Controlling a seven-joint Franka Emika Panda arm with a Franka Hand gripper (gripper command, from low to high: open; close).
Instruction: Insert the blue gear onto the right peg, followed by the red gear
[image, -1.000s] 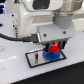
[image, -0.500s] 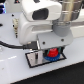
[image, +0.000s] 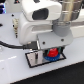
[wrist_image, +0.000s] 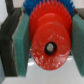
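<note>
taking the grey plate (image: 36, 59) as the landmark and going from the exterior view's left to its right: the plate's left part lies bare but for a dark upright peg. toward the plate's right end sits the blue gear (image: 51, 59), flat and low against the plate, presumably already seated on the right peg, though the peg itself is hidden under the gears. directly over the blue gear, the red gear (image: 51, 53) is held in the gripper (image: 50, 51), which hangs from the white arm just above that end of the plate.

the wrist view shows the hold plainly: the gripper (wrist_image: 47, 40) is clenched on the red gear (wrist_image: 48, 36), with a teal pad (wrist_image: 21, 42) pressed against the toothed rim on one side and the other pad on the opposite side. the gear's centre hole shows dark in the middle of the raised hub, and the blue gear (wrist_image: 36, 5) peeks out behind it.

judging by its look, the red gear is a small, light, rigid plastic part. it will not deform, but its teeth give an uneven grip surface, so it could tilt between the pads. holding it across the rim, as here, leaves the hub and hole free for the peg.
</note>
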